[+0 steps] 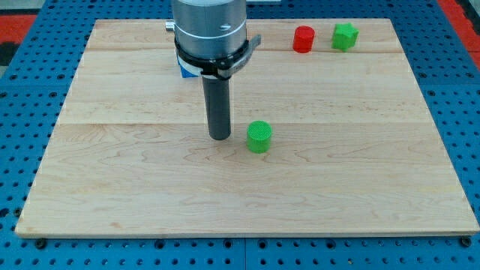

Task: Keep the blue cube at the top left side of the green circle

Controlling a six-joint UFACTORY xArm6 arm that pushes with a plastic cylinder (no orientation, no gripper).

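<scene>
The green circle [259,136] is a short green cylinder near the middle of the wooden board [112,187]. My tip [220,137] rests on the board just to the view's left of it, a small gap apart. The blue cube [186,72] shows only as a sliver of blue and white behind the arm's grey body, up and to the left of the green circle. Most of the blue cube is hidden by the arm.
A red cylinder [303,39] and a green star-like block [345,35] stand near the view's top right of the board. The arm's wide grey body [210,30] hangs over the top middle. A blue pegboard [22,112] surrounds the board.
</scene>
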